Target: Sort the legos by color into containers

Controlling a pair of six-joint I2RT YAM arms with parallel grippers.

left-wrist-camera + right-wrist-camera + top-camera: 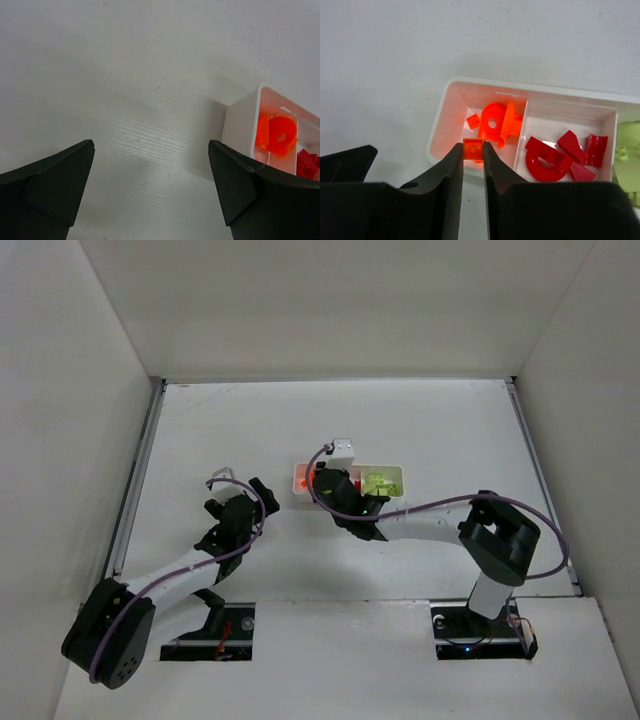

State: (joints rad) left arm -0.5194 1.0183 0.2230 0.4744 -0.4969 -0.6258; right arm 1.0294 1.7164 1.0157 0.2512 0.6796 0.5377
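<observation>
One brick [473, 148], orange, is pinched between the tips of the right claw [473, 152]; its jaws are closed on it, leaving only a narrow slot. The tray [438, 131] lies straight ahead of those tips, with its long axis running crosswise to the claw. The orange cell [454, 102], already holding orange pieces [497, 122], is the end one, dead ahead and below. The red pieces [560, 155] sit one cell to the claw's right, and the green pieces [627, 155] are further right, at the edge of view. The brick seems to hang over the cell's near wall rather than its floor, though the wrist view does not settle this. A short push forward looks safer before letting go, as a drop here might land outside.

The left claw [150, 170] is spread wide and holds nothing. It hangs above bare table [125, 75], with the tray's orange end just off its right finger. The right arm is the nearer one.
</observation>
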